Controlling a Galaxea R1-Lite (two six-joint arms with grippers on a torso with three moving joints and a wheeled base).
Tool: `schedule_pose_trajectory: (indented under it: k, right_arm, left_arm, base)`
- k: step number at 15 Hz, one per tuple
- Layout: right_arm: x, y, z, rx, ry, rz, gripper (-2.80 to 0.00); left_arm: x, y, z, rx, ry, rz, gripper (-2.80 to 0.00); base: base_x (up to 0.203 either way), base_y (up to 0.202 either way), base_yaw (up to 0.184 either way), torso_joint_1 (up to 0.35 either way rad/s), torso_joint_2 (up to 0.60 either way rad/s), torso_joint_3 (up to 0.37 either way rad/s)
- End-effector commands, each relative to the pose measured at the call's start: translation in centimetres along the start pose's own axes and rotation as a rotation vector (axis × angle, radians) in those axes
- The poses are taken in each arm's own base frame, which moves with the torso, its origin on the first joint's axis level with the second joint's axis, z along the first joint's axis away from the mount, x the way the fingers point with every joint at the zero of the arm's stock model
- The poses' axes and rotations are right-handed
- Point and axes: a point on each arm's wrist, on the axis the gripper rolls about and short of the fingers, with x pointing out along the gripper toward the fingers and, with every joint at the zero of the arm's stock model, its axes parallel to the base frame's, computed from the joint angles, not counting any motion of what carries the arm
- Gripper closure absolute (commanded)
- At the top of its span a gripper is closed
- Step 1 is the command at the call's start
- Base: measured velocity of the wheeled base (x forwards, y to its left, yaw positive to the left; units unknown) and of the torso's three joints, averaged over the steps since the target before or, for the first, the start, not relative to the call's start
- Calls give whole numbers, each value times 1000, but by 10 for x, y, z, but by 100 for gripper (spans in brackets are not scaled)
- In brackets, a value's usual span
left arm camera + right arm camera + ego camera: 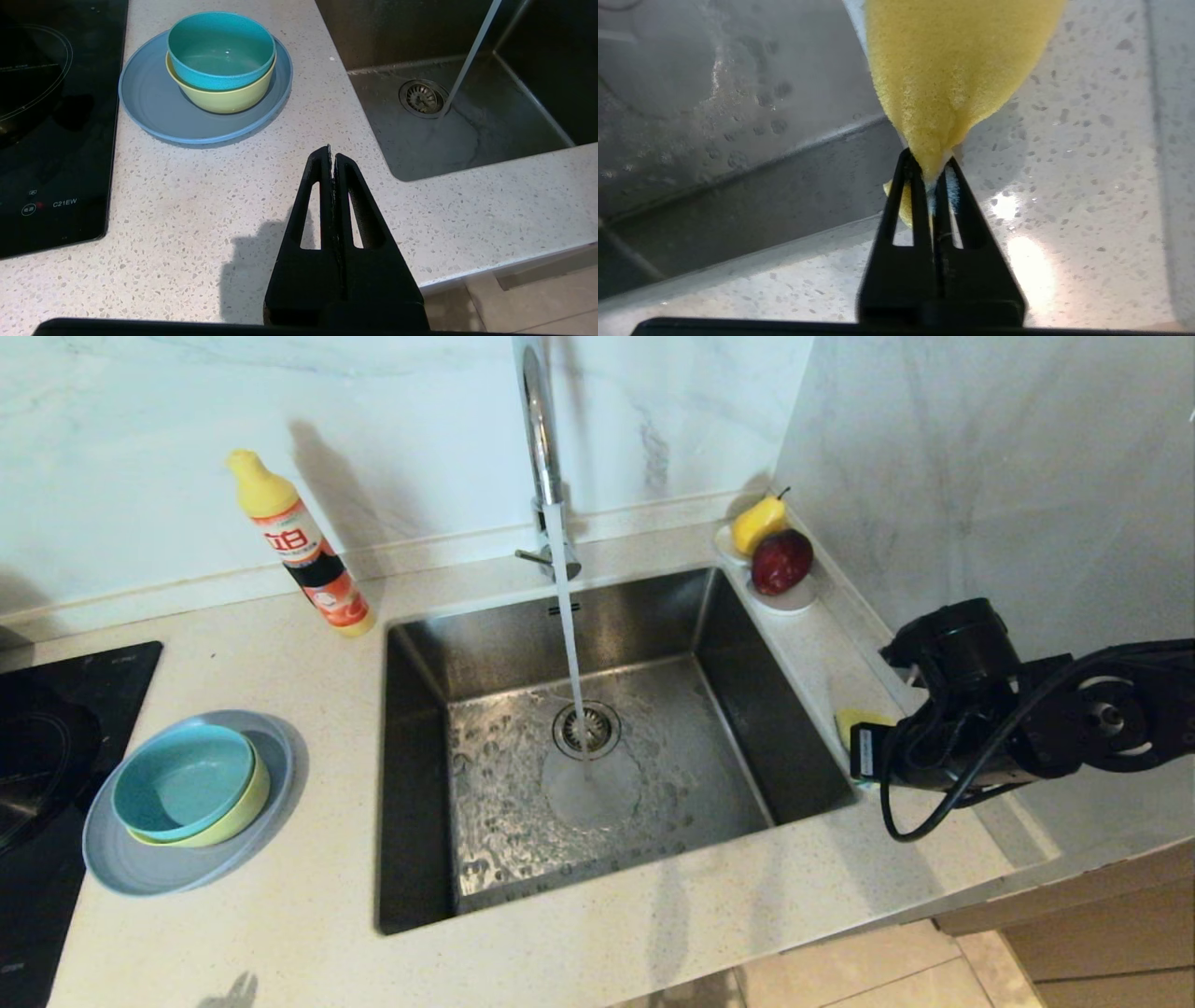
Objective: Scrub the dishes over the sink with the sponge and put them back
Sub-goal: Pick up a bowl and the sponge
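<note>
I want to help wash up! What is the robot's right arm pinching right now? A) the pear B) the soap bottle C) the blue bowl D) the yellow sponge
D: in the right wrist view the right gripper's fingers are squeezed shut on the yellow sponge beside the sink.

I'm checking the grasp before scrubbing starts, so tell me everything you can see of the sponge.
The sponge is yellow, porous foam, wide at its far end and squeezed to a narrow point where the right gripper is shut on it. A bit of bluish-white material shows between the fingers at the pinch. It is held beside the sink's right edge, over the speckled counter. In the head view only a yellow corner shows behind the arm. Only a little of the scouring face is visible.
</note>
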Motion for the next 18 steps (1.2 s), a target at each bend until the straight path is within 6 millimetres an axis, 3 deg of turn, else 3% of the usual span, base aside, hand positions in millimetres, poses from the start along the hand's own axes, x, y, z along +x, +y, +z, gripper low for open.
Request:
schedule_pose_trajectory:
  k: [1, 4, 8, 11, 14, 18]
  right_arm:
    - [-1, 0, 0, 3, -1, -1, 0]
    - [-12, -1, 5, 5, -27, 10, 0]
    - [-70, 1, 10, -38, -100, 71, 0]
    - [-124, 14, -8, -134, -96, 204, 0]
    - [-162, 23, -28, -220, -71, 316, 0]
    - [-190, 35, -52, -338, -5, 432, 0]
  left_arm:
    - [2, 0, -11, 1, 38, 0, 0]
    - [2, 0, -11, 1, 37, 0, 0]
    - [2, 0, -11, 1, 37, 0, 0]
    - [2, 0, -11, 1, 38, 0, 0]
    - [2, 0, -11, 1, 38, 0, 0]
    - [2, 0, -11, 1, 36, 0, 0]
  base:
    - [0, 0, 0, 0, 0, 0]
    - [0, 0, 0, 0, 0, 0]
    - [0, 0, 0, 0, 0, 0]
    - [0, 0, 0, 0, 0, 0]
    - [0, 0, 0, 0, 0, 0]
    - [0, 0, 0, 0, 0, 0]
